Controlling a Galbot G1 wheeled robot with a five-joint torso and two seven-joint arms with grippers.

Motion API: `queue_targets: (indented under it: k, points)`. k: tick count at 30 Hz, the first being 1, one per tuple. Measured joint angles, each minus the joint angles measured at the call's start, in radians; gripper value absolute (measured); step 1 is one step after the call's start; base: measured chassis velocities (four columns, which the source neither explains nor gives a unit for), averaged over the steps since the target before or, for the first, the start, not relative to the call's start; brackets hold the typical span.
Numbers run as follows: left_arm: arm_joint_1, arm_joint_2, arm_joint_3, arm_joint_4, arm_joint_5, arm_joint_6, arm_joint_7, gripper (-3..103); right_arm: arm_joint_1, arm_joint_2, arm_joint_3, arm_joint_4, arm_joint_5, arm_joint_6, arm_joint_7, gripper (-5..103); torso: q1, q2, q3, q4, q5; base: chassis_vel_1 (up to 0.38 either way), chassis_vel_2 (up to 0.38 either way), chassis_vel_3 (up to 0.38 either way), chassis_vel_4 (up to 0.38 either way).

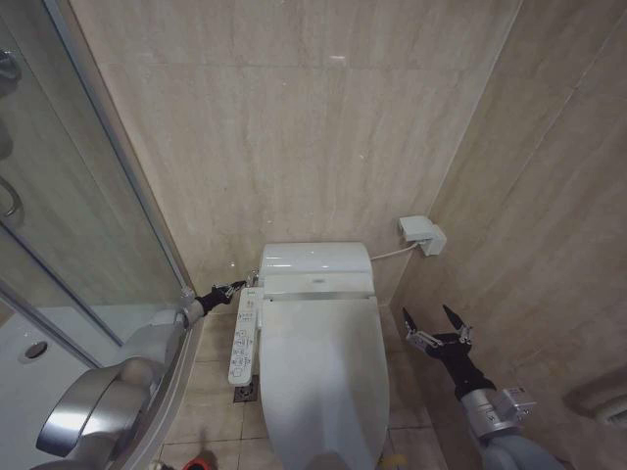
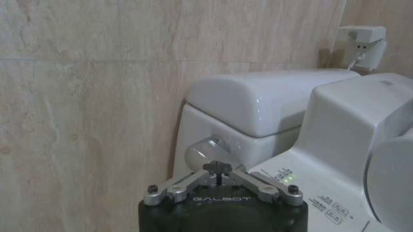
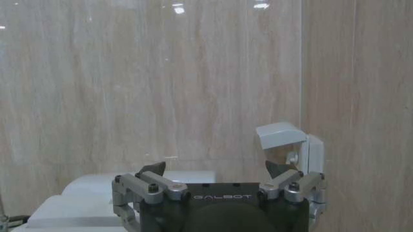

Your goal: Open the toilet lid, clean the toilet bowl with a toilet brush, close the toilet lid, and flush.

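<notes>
Toilet lid (image 1: 321, 377): glossy white, lying closed and flat over the toilet bowl, in the middle of the head view between the two arms; neither set of fingers touches it.

Left gripper (image 2: 219, 167): fingers pressed together, tips meeting at the round chrome flush button (image 2: 202, 152) on the side of the white cistern (image 2: 258, 104). In the head view this gripper (image 1: 233, 288) sits just beside the cistern's left flank, behind the side control panel (image 1: 244, 338) and apart from the lid's rear corner. Whether the tips actually bear on the button cannot be told.

Right gripper (image 1: 435, 325): fingers spread wide, nothing between them, held in the air to the right of the toilet, near but clear of the lid's right edge. In its wrist view the spread fingers (image 3: 151, 170) face the beige tiled wall, with a white wall socket box (image 3: 290, 145) beyond.

Surroundings: glass shower partition (image 1: 88, 196) on the left; red object (image 1: 199, 460) on the floor, partly visible at the picture's lower edge.
</notes>
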Motion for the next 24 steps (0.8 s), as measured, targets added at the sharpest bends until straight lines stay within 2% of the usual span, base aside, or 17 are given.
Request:
queue_targets:
  k: [24]
  points:
    - [0.011, 0.001, -0.005, -0.009, 0.001, -0.003, 0.017, 0, 0.000, 0.000, 0.000, 0.000, 0.000, 0.000, 0.000, 100, 0.000, 0.000, 0.000, 0.0000, 0.0002, -0.041, 0.009, 0.037, -0.008]
